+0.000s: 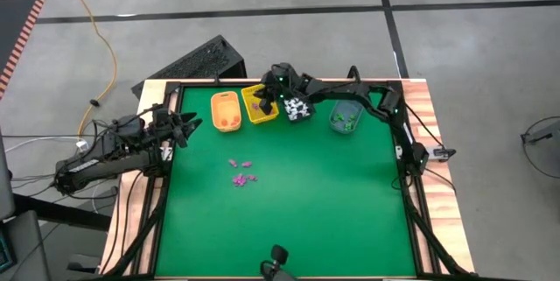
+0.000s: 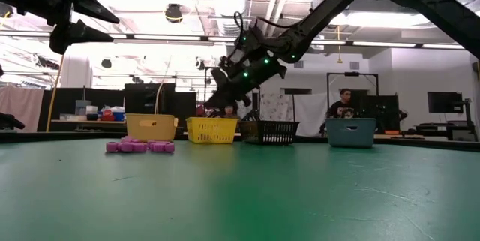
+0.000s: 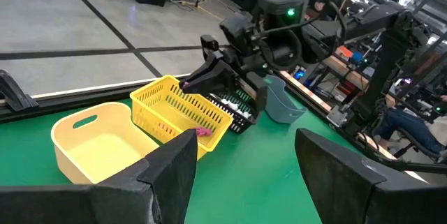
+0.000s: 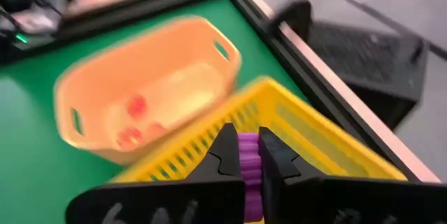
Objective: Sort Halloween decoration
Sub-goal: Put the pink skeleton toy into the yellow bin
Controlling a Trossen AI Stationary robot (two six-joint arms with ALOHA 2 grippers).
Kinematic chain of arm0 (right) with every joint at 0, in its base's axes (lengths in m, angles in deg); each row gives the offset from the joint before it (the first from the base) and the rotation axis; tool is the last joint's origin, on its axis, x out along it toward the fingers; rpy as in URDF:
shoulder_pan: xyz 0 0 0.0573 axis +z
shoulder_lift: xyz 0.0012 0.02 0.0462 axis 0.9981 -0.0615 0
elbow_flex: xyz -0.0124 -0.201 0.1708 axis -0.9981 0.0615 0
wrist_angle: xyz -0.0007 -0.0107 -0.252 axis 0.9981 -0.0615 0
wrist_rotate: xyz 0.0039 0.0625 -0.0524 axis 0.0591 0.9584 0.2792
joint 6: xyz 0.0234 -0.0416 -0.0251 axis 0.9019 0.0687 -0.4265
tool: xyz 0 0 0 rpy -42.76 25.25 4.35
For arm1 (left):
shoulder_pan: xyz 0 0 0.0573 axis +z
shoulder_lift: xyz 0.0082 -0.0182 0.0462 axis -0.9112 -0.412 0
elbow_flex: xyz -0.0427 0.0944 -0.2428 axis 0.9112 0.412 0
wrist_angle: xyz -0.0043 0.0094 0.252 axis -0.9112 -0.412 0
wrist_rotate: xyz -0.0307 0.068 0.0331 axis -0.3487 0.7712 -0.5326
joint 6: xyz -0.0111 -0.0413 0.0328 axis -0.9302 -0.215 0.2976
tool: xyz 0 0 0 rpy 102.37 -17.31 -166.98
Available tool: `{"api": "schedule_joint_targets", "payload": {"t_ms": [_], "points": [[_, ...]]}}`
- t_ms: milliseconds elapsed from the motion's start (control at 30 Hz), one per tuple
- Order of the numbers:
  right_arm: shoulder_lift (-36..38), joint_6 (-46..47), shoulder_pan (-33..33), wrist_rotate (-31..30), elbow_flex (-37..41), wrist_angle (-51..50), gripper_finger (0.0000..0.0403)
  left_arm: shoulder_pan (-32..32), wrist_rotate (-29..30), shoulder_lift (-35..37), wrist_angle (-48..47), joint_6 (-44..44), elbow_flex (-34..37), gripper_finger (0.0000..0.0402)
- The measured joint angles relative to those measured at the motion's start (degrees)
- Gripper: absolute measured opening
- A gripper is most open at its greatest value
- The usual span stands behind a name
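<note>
A cluster of small purple trinkets (image 1: 241, 172) lies on the green mat, left of centre, and also shows in the low view as purple trinkets (image 2: 139, 146). My right gripper (image 4: 241, 147) hangs over the yellow basket (image 1: 260, 105) at the far edge and is shut on one purple trinket (image 4: 248, 158). Another purple trinket (image 3: 202, 132) lies inside the yellow basket. The orange bin (image 4: 143, 98) beside it holds a few orange-red trinkets (image 4: 133, 123). My left gripper (image 1: 187, 125) is open and raised off the mat at the table's left edge. My right gripper pinches the purple trinket (image 4: 248, 155) between its two fingertips (image 4: 227, 153). It comes from the right, at a low slant over the yellow basket (image 4: 293, 130). The trinket is lifted clear, above the basket's inside.
Four bins stand in a row along the far edge: orange bin (image 1: 226, 111), yellow basket, black-and-white basket (image 1: 297, 108) and blue-grey bin (image 1: 344, 117) with green pieces. The near half of the mat (image 1: 297, 220) is free. A person (image 2: 344, 104) sits in the room beyond.
</note>
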Motion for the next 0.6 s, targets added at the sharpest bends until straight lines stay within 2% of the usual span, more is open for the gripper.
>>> {"api": "schedule_joint_targets", "payload": {"t_ms": [100,400,600], "points": [[0.00,-0.07,-0.96,0.12,0.00,-3.34,0.0021,0.01,0.00,0.00,0.00,0.22,0.00,0.0231],[0.00,-1.31,-2.10,0.67,0.00,-4.67,0.0021,0.01,1.50,0.00,-0.02,1.12,0.00,0.0231],[0.00,-3.56,-1.82,5.02,0.00,-3.99,0.0025,0.00,1.49,0.00,-0.02,1.14,0.00,0.0231]]}}
